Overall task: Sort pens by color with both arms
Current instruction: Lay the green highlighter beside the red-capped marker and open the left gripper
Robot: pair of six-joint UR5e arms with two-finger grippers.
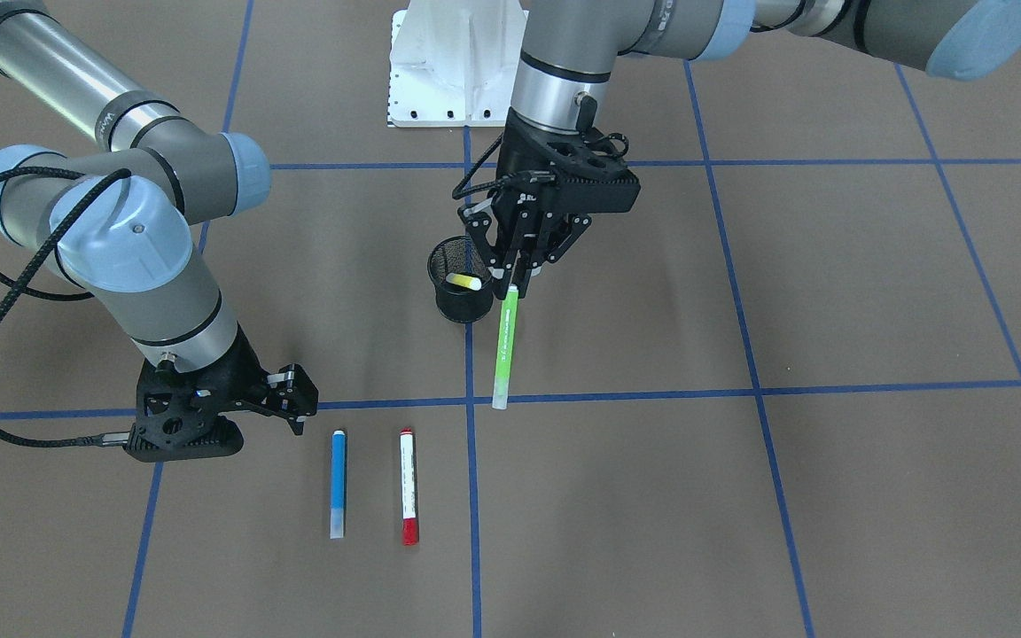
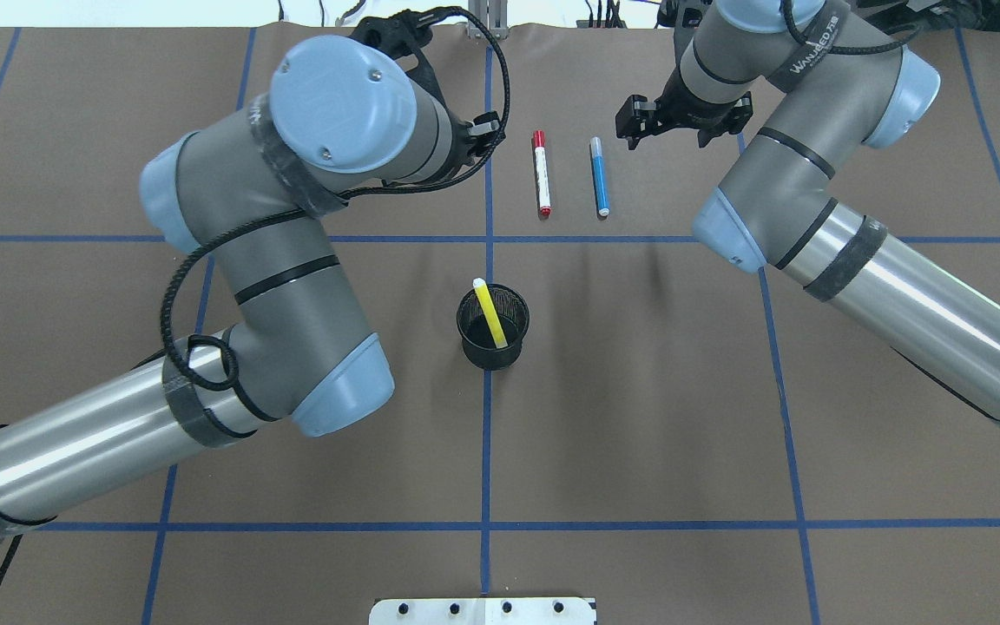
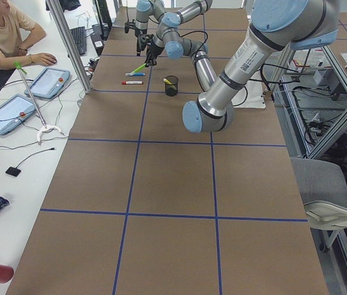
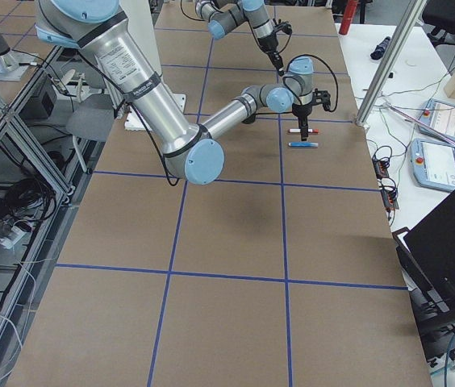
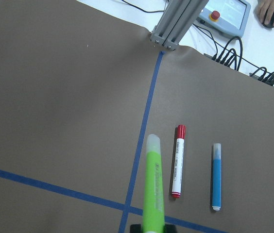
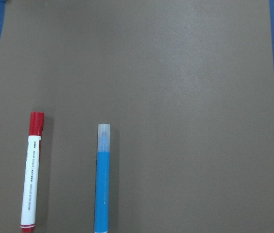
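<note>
One end only of the green pen (image 1: 505, 350) is pinched in the left tool (image 1: 513, 280), hanging beside the mesh cup (image 1: 460, 306) above the counter (image 1: 741, 496), so it could swivel or slip out.

Yellow pen (image 2: 490, 314) leans inside the black mesh cup (image 2: 493, 356).

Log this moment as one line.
left gripper: shut on green pen | right gripper: open, beside blue pen | yellow pen: in mesh cup | blue pen, red-capped pen: flat on table

A robotics lab: taped grid table (image 3: 173, 184), teach pendants (image 3: 47, 83).
</note>
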